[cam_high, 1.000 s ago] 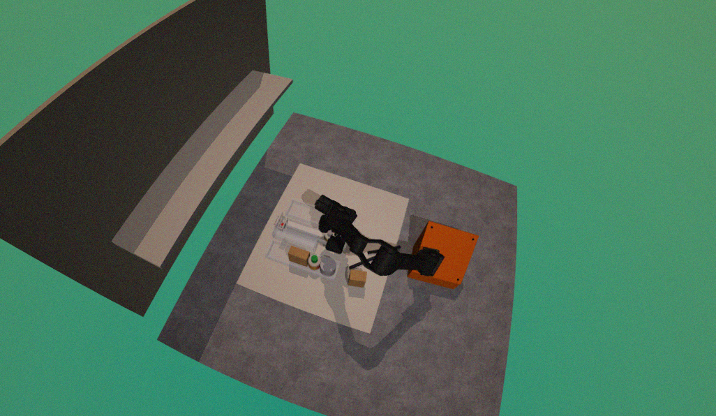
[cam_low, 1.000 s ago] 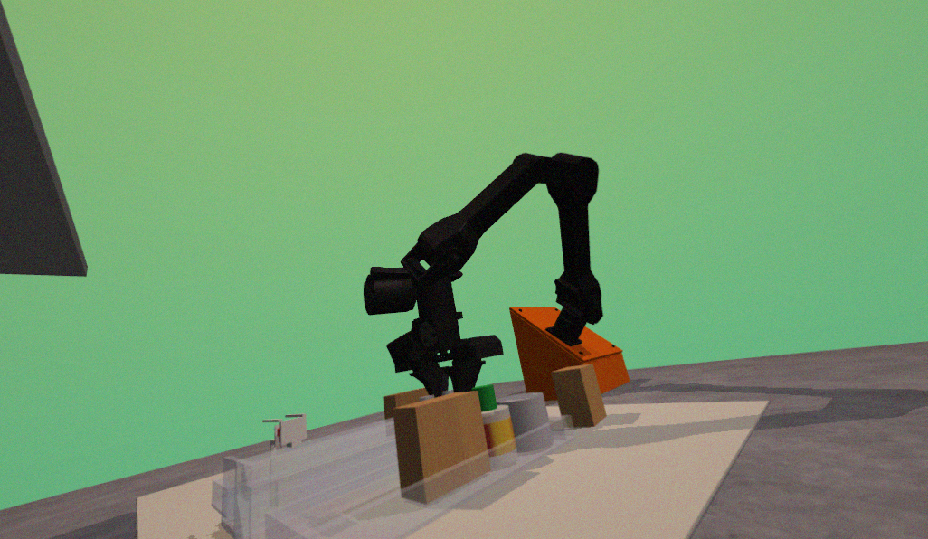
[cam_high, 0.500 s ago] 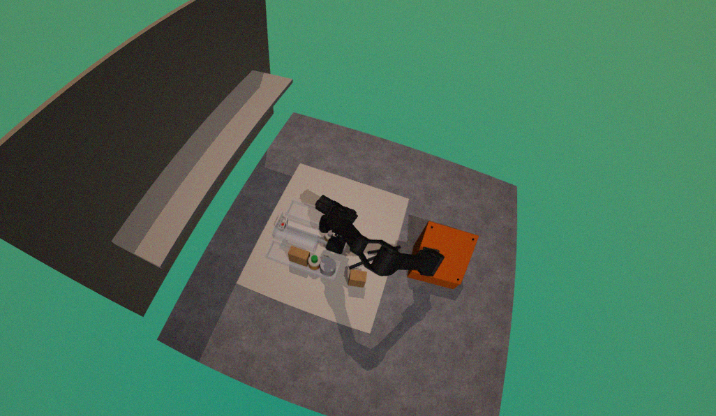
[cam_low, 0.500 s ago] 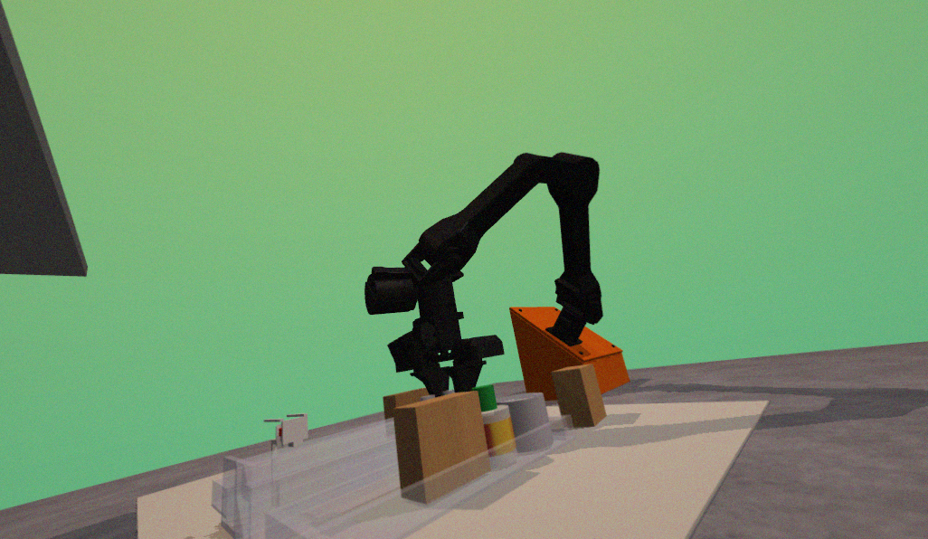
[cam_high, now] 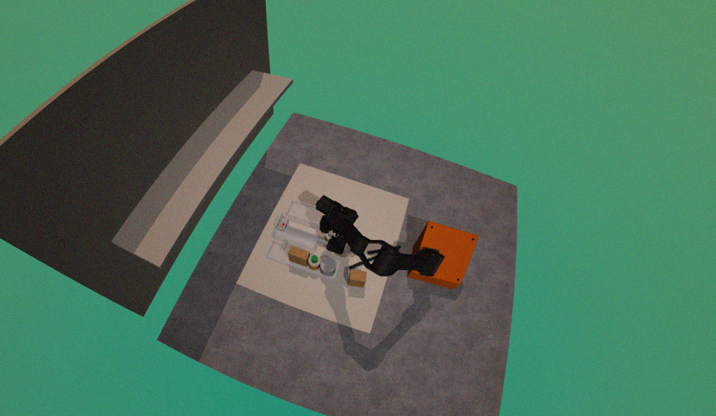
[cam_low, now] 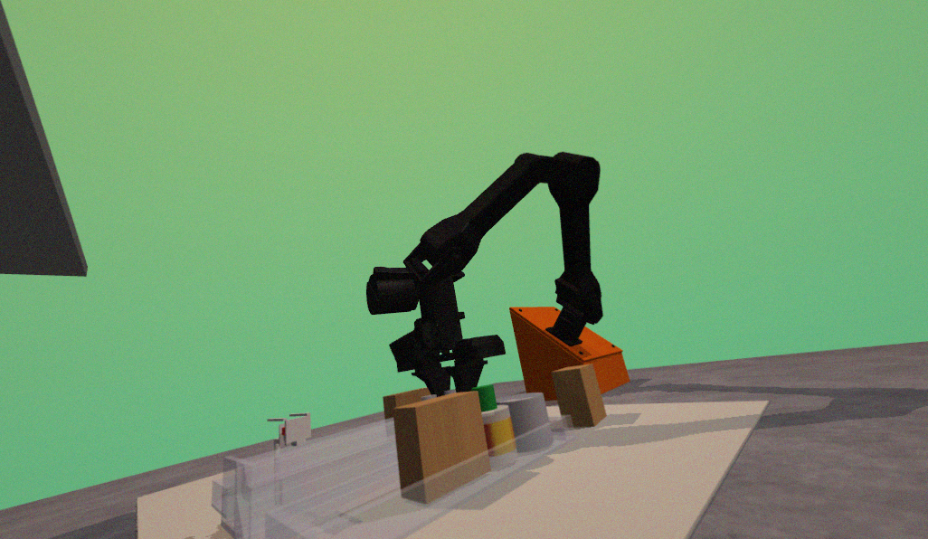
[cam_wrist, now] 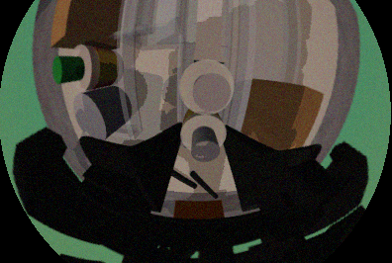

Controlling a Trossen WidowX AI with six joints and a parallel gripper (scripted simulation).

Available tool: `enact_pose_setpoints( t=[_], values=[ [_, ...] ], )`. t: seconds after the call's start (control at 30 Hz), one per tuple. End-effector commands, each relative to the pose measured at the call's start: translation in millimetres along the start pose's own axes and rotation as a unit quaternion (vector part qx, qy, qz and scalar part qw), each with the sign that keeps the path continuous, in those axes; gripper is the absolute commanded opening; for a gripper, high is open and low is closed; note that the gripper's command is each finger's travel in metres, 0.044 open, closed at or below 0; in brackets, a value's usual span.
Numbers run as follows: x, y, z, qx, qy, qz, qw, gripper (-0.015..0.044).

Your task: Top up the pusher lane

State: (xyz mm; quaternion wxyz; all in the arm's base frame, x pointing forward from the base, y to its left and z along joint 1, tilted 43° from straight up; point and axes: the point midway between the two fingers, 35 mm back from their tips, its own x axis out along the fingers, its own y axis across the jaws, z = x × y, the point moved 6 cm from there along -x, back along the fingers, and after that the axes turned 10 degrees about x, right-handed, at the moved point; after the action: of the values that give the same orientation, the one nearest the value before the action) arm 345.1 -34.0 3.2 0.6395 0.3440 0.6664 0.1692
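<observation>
My gripper (cam_low: 452, 392) (cam_wrist: 202, 128) points down and is shut on a jar with a white shoulder and a grey cap (cam_wrist: 205, 150). Directly ahead of it, in the clear sprung lane, stands the other jar (cam_wrist: 212, 93), with a pale round top and a trace of yellowish label below. In the wrist view the two are in line, with the held jar on the robot's side. Whether they touch is unclear. The held jar's base, the front stop and the pusher plate are not clearly visible; a wooden block hides the jar bottoms in the exterior view.
Left of the lane in the wrist view stand a green-capped jar (cam_high: 314, 262) (cam_low: 499, 433) (cam_wrist: 106, 68), a grey cylinder (cam_high: 327, 265) (cam_low: 529, 422) (cam_wrist: 94, 114) and a wooden block (cam_high: 299, 255) (cam_low: 440, 445) (cam_wrist: 94, 10). Another block (cam_wrist: 277, 112) stands right. A block (cam_high: 357, 278) (cam_low: 578, 396) stands nearer the orange base (cam_high: 448, 253).
</observation>
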Motion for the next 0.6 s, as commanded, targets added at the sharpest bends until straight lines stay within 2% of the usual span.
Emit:
enact_pose_setpoints(
  t=[0.0, 0.57],
  values=[
    [0.4, 2.3, 0.9, -0.005, -0.004, 0.006, 1.0, 0.0],
    [0.5, 1.7, -1.9, -0.005, -0.004, 0.006, 1.0, 0.0]
  ],
)
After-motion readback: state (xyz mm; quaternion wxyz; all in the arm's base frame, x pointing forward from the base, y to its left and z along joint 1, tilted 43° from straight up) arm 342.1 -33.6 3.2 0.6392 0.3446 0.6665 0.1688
